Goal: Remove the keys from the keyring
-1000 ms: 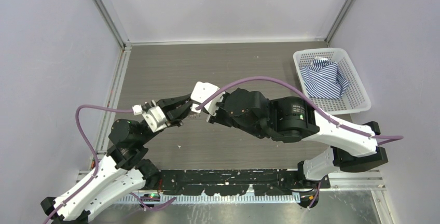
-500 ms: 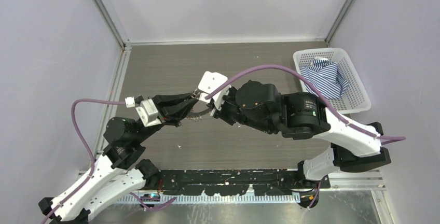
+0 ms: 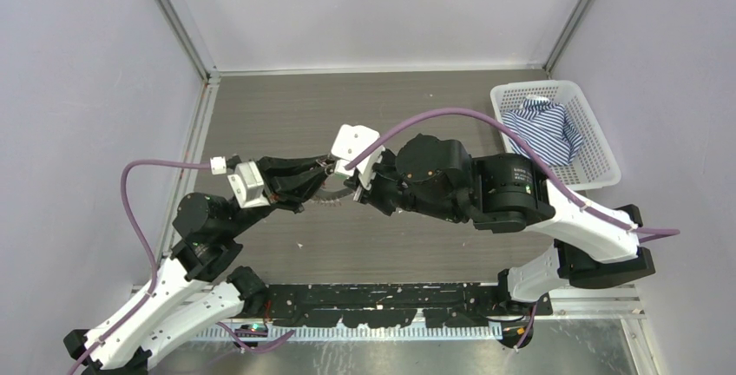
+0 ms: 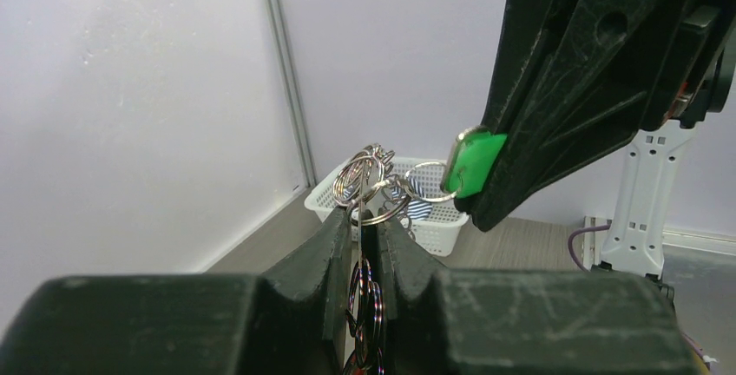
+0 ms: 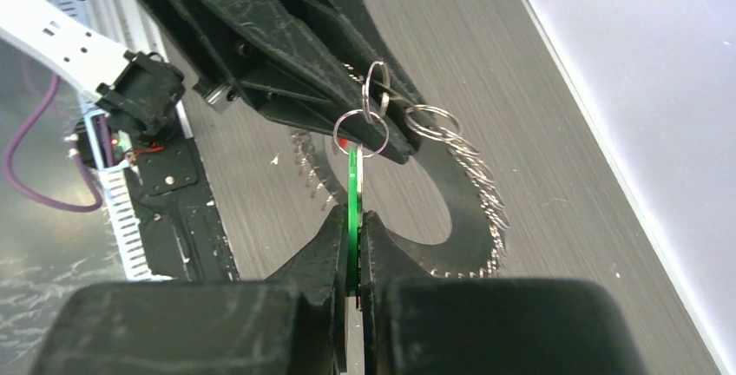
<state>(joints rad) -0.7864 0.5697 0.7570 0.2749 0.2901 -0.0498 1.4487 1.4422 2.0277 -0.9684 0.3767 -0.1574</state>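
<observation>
Green plastic shows low in the middle of the right wrist view: the green key (image 5: 352, 184) stands edge-on, clamped between the closed fingers of the right gripper (image 5: 351, 219). A small wire loop at its top links into the keyring (image 4: 359, 214), which the left gripper (image 4: 364, 227) pinches tight at the lower centre of the left wrist view. Small silvery wire rings line a dark curved band to the right of centre in the right wrist view, above the grey wood-grain table (image 3: 286, 115). Both grippers meet mid-frame in the top view. At the right edge sits a white basket (image 3: 599, 145) holding a striped cloth (image 3: 542, 132).
</observation>
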